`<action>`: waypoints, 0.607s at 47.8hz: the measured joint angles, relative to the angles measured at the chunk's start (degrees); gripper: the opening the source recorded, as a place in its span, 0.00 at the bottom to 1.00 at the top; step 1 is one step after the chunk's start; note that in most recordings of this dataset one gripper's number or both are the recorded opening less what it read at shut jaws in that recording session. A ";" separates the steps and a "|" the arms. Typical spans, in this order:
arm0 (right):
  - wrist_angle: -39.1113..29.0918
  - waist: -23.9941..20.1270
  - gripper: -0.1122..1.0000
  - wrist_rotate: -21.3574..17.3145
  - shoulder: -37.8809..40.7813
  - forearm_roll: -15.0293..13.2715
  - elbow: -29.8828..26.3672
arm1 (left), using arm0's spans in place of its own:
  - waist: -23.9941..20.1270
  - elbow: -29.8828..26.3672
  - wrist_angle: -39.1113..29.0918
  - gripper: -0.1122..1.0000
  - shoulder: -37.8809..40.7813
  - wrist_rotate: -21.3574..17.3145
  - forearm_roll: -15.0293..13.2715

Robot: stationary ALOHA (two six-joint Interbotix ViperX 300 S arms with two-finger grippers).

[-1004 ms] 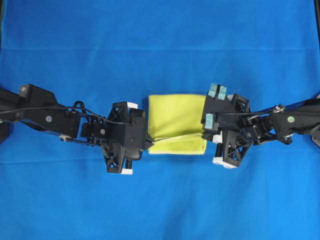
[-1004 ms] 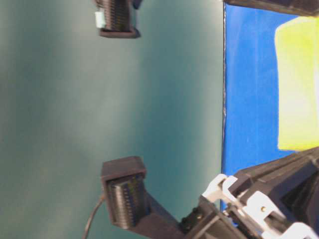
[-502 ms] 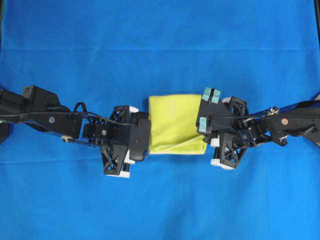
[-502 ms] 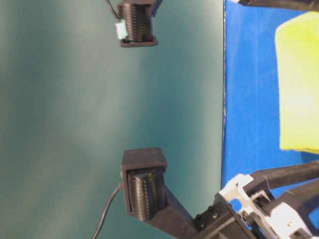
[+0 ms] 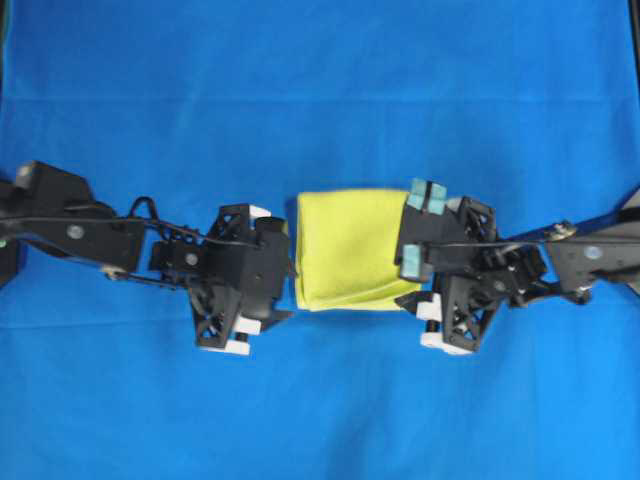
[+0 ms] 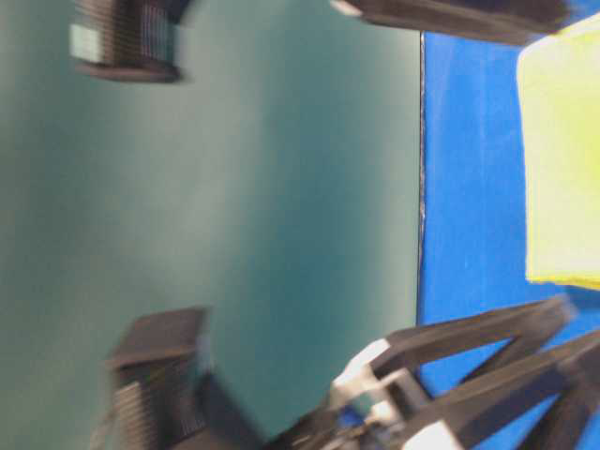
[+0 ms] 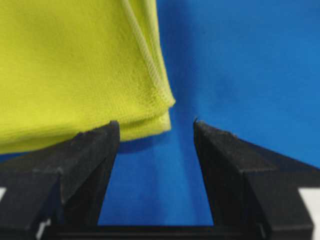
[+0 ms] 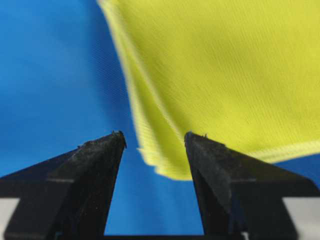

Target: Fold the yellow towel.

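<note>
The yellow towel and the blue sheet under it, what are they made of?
The yellow towel looks like soft microfibre: matte, finely fuzzy, with a paler stitched hem showing at its layered corner. The blue sheet looks like thin, smooth woven fabric, though its fibre cannot be told.

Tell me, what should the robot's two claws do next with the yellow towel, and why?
Probably pull both back a little. The yellow towel already lies folded in stacked layers on the blue cloth. The left gripper and the right gripper are both open and hold nothing, each just off a towel corner. Whether another fold is wanted, the pictures cannot say.
</note>
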State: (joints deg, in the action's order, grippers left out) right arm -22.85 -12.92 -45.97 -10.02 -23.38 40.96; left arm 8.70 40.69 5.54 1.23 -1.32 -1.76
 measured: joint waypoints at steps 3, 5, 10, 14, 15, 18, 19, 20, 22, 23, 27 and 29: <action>-2.37 -0.35 0.61 0.00 -2.46 -0.09 -0.79 | 0.00 0.62 -1.32 0.62 -2.90 0.00 0.00; -3.69 -0.35 0.61 0.26 -4.39 -0.53 -1.23 | 0.00 1.14 -2.11 0.62 -5.62 -0.09 0.00; -5.80 -0.26 0.61 0.26 -9.14 -3.16 -1.49 | 0.00 3.25 -2.72 0.62 -11.60 -0.18 0.00; -6.24 -0.26 0.61 0.26 -13.01 -6.15 -1.32 | 0.00 4.92 -2.72 0.62 -16.00 -0.53 0.00; -6.24 -0.26 0.61 0.26 -14.06 -6.86 -1.05 | 0.00 5.45 -2.72 0.62 -17.05 -0.79 0.00; -6.33 -0.26 0.61 0.26 -17.31 -8.88 -0.18 | -0.09 7.29 -2.72 0.62 -21.01 -1.58 0.00; -6.33 -0.26 0.61 0.18 -18.37 -9.49 0.26 | -0.18 7.82 -2.72 0.62 -22.24 -1.85 0.00; -6.33 -0.18 0.61 0.00 -19.42 -10.11 0.70 | -0.18 8.35 -2.72 0.62 -23.38 -2.11 0.00; -6.33 0.09 0.61 0.00 -21.71 -11.51 1.76 | -0.18 9.49 -2.72 0.62 -25.75 -2.90 0.00; -6.33 0.09 0.60 0.00 -22.68 -11.95 2.29 | -0.18 10.11 -2.72 0.62 -26.89 -3.25 0.00; -6.24 0.53 0.60 0.00 -27.07 -13.89 4.22 | -0.62 13.01 -2.72 0.62 -32.08 -4.39 0.00; -6.06 0.53 0.60 0.00 -29.18 -14.77 5.27 | -0.97 14.33 -2.72 0.62 -34.45 -4.66 0.00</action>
State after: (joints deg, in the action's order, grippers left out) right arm -28.92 -12.39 -45.97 -39.20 -38.14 46.23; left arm 7.73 55.02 2.81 -33.22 -5.98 -1.76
